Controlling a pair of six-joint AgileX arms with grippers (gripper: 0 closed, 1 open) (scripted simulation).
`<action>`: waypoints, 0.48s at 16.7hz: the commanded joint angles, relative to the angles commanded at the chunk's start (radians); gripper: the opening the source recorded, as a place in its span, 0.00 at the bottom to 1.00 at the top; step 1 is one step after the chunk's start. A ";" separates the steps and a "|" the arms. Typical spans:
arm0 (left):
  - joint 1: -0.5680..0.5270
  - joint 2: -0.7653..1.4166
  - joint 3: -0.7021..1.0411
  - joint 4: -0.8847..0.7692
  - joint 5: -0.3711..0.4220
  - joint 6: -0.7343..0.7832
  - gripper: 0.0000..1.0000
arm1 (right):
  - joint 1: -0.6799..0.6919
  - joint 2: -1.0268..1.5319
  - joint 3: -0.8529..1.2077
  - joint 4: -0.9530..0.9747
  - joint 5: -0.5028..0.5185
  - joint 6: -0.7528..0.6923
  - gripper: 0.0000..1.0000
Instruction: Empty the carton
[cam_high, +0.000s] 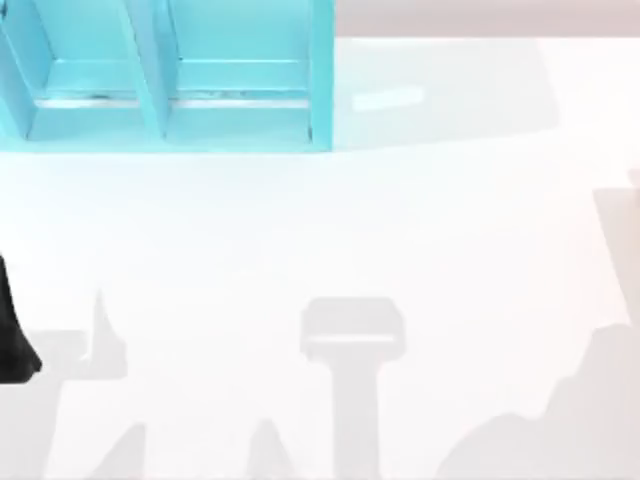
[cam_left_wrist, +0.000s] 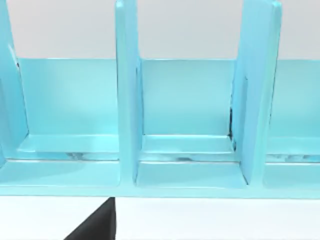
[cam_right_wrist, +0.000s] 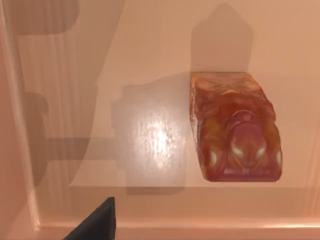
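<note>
What looks like a toy car, orange-amber with a red end, shows in the right wrist view, lying on a glossy pinkish floor inside your shallow walled carton; a pale wall edge runs along one side and a ledge along another. Shadows fall across the floor around it, and a bright glare patch sits just beside it. Nothing touches the toy car there. A dark finger tip (cam_right_wrist: 97, 222) of the right arm's pincer pokes into that view, well apart from the toy car; you cannot tell from this whether that pincer is wide or narrow.

From above, you see a white table (cam_high: 320, 250) with a light blue shelf unit (cam_high: 170, 80) at the far left, split into open bays by upright dividers. A dark part of the left arm (cam_high: 12, 335) sits at the table's left edge. The left wrist view faces those blue bays, and how its pincer stands cannot be told either.
</note>
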 joint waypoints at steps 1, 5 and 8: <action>0.000 0.000 0.000 0.000 0.000 0.000 1.00 | 0.000 0.000 0.000 0.000 0.000 0.000 1.00; 0.000 0.000 0.000 0.000 0.000 0.000 1.00 | 0.004 0.002 -0.031 0.032 0.000 0.002 1.00; 0.000 0.000 0.000 0.000 0.000 0.000 1.00 | 0.002 0.018 -0.104 0.119 0.000 0.003 1.00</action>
